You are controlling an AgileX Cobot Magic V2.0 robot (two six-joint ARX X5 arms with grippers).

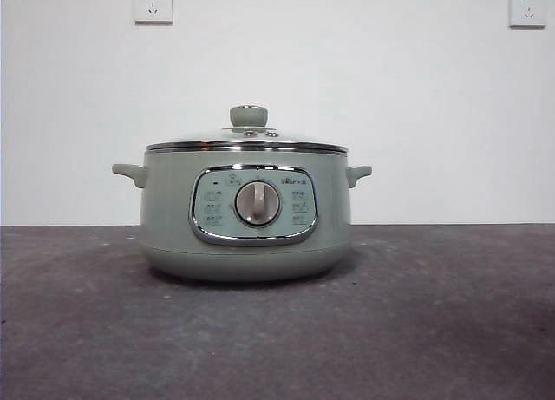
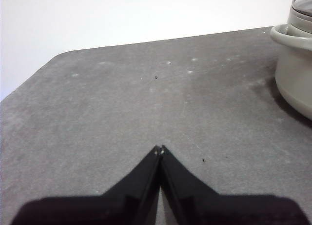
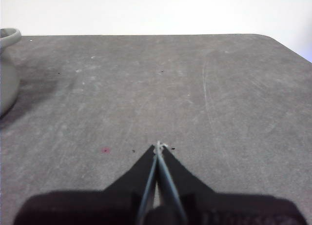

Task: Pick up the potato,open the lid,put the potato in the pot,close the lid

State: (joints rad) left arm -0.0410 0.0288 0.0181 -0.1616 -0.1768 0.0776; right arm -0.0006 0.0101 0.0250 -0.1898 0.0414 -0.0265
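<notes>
The pot [image 1: 246,211] stands in the middle of the grey table [image 1: 451,331], its dial panel facing the front camera, with the lid [image 1: 247,140] seated flat on its rim and the knob [image 1: 248,115] upright. The potato shows in none of the views, so where it lies cannot be told. The left tool [image 2: 159,149] hangs over bare table to one side of the pot, jaws pressed together and holding nothing; the right tool [image 3: 158,147] waits likewise on the other side, also closed on nothing. Judging from this, the task looks either finished or not begun. If picking is the step in hand, find the potato first, spread the jaws before descending, and grip it across its short axis.
</notes>
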